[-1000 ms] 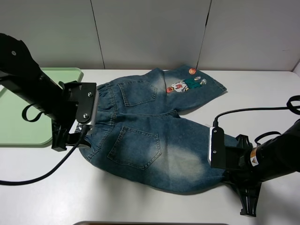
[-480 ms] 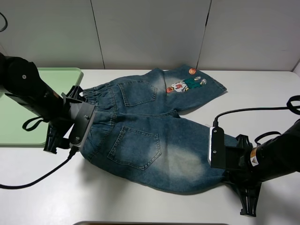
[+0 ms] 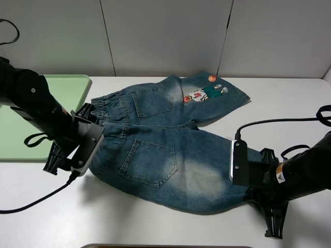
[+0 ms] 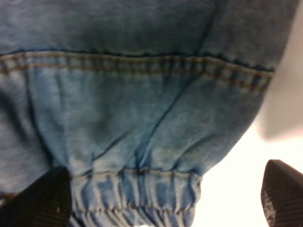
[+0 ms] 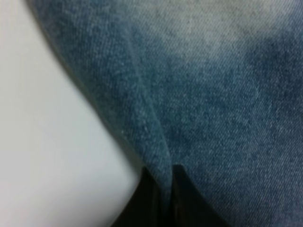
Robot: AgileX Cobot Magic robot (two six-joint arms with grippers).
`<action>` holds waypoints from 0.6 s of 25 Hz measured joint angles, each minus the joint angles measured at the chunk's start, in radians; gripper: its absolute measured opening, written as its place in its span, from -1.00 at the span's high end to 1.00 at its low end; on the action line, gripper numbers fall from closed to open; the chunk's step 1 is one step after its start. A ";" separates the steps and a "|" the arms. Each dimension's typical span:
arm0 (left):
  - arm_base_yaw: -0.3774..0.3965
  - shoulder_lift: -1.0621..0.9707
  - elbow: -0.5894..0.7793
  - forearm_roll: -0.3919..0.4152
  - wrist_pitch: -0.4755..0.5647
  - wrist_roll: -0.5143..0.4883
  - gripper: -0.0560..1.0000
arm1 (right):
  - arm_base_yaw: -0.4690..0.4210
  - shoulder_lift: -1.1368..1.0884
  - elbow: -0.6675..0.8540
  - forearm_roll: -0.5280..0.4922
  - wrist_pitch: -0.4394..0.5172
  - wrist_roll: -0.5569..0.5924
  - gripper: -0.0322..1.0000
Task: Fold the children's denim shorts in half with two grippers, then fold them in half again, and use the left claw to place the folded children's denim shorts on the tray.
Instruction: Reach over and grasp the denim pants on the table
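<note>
The children's denim shorts lie spread flat on the white table, back pockets up, with the cartoon patch on the far leg. My left gripper hovers at the near corner of the ruched waistband. It is open, its black fingertips wide apart on either side of that edge. At the hem of the near leg my right gripper sits low, shut on a pinched fold of denim. The light-green tray stands at the left, partly behind the left arm.
A grey panelled wall runs behind the table's far edge. Black cables trail from both arms across the white table at the near left and the right. A dark edge shows at the bottom of the high view.
The left gripper has slid down the waistband toward its near corner, uncovering the elastic it hid before. Its jaws have stayed open. The right gripper and the shorts have not moved.
</note>
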 joint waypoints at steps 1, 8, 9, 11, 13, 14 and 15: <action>0.000 0.004 0.000 0.000 -0.002 0.002 -0.62 | 0.000 0.000 0.000 0.000 -0.001 0.000 0.97; 0.000 0.057 0.000 0.001 -0.050 0.010 -0.62 | 0.000 0.000 0.000 0.000 -0.001 0.000 0.97; 0.000 0.065 0.000 0.001 -0.062 0.011 -0.62 | 0.000 0.000 0.000 0.000 -0.001 0.000 0.97; 0.000 0.075 0.000 0.001 -0.078 0.012 -0.62 | 0.000 0.000 0.000 0.000 -0.001 0.000 0.97; 0.000 0.097 -0.001 0.001 -0.109 0.012 -0.61 | 0.000 0.000 0.000 0.000 -0.001 0.000 0.97; 0.000 0.099 -0.001 0.001 -0.115 0.014 -0.61 | 0.000 0.000 0.000 0.000 -0.001 0.000 0.97; 0.000 0.103 -0.001 0.001 -0.124 0.014 -0.60 | 0.000 0.000 0.000 0.000 -0.002 0.000 0.97</action>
